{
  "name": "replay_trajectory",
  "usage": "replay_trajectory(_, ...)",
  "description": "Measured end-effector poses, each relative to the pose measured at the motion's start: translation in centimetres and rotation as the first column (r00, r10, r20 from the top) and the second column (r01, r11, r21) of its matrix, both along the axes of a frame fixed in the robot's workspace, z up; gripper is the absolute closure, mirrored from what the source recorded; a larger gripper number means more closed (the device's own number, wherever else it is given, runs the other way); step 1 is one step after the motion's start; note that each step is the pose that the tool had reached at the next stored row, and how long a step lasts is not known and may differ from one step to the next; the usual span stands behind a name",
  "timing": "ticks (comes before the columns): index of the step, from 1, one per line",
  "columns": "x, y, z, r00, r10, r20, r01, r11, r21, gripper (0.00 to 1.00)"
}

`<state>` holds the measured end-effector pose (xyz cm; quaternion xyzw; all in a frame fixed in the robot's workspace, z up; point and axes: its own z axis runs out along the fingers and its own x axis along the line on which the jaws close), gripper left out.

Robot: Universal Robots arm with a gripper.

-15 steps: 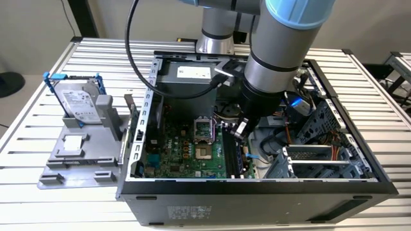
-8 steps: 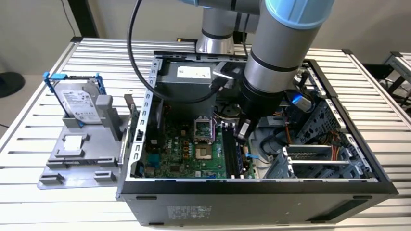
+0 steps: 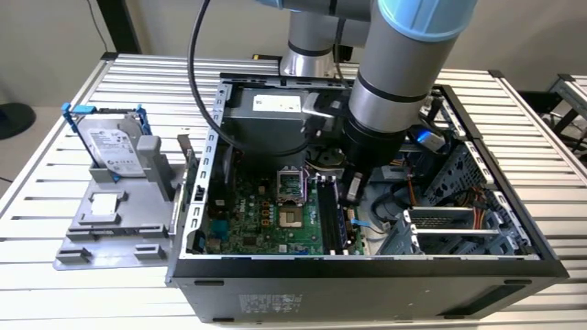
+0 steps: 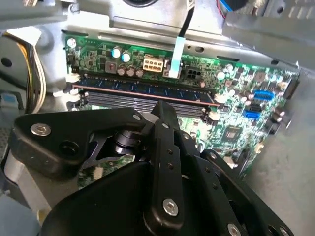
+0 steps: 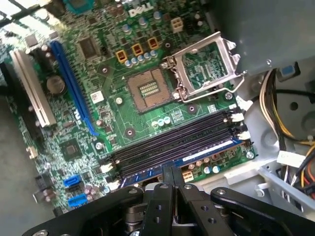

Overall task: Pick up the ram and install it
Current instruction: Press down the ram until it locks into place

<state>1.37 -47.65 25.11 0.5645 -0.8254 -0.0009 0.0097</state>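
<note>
Drive (image 3: 115, 146): stands in its blue frame on the grey stand at the exterior view's left, outside the case (image 3: 367, 265); no risk here.
Socket (image 5: 147, 89): open and bare, near the slots; a sideways slip of the arm could scrape it.
Slots (image 5: 172, 140): long and black, side by side on the board (image 3: 266, 216). The empty ones lie between the socket and the ram.
Ram (image 4: 142, 92): stands in the outermost slot, also seen in the first wrist view (image 5: 197, 156). I cannot tell whether the white end clips (image 5: 237, 117) have latched; if one end sits high, pressing could tilt or crack the stick.
Gripper (image 5: 170, 173): fingers closed together, nothing between them, the tip just over the ram's edge. An off-centre push could slide off onto the board.
Cables (image 5: 268, 105): bundled beside the slot ends; they could snag the arm.
</note>
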Motion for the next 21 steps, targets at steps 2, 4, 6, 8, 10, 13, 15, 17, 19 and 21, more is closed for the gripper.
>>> replay_trajectory(2,0.0,0.0,-0.02,0.9993,0.038,0.0013,-0.038,0.9993,0.0002,1.0)
replay_trajectory(4,0.0,0.0,-0.04,0.9973,0.074,0.0024,-0.074,0.9973,0.0,1.0)
replay_trajectory(6,0.0,0.0,-0.06,0.9939,0.11,0.0035,-0.11,0.9939,0.0,1.0)
replay_trajectory(8,0.0,0.0,-0.08,0.9892,0.146,0.0046,-0.146,0.9893,-0.0001,1.0)
replay_trajectory(10,0.0,0.0,-0.11,0.9831,0.183,0.0061,-0.183,0.9832,-0.0003,1.0)
replay_trajectory(13,0.0,0.0,-0.16,0.9719,0.235,0.0077,-0.235,0.9719,-0.0008,1.0)
replay_trajectory(15,-0.01,0.11,-0.21,0.9658,0.259,0.0085,-0.259,0.9659,-0.0006,1.0)
replay_trajectory(17,0.0,0.39,-0.24,0.9614,0.275,0.0085,-0.275,0.9615,-0.0008,1.0)
replay_trajectory(19,-0.01,0.66,-0.3,0.9574,0.289,0.0087,-0.289,0.9574,-0.001,1.0)
replay_trajectory(21,0.0,0.76,-0.36,0.9514,0.308,0.0095,-0.308,0.9514,-0.0011,1.0)
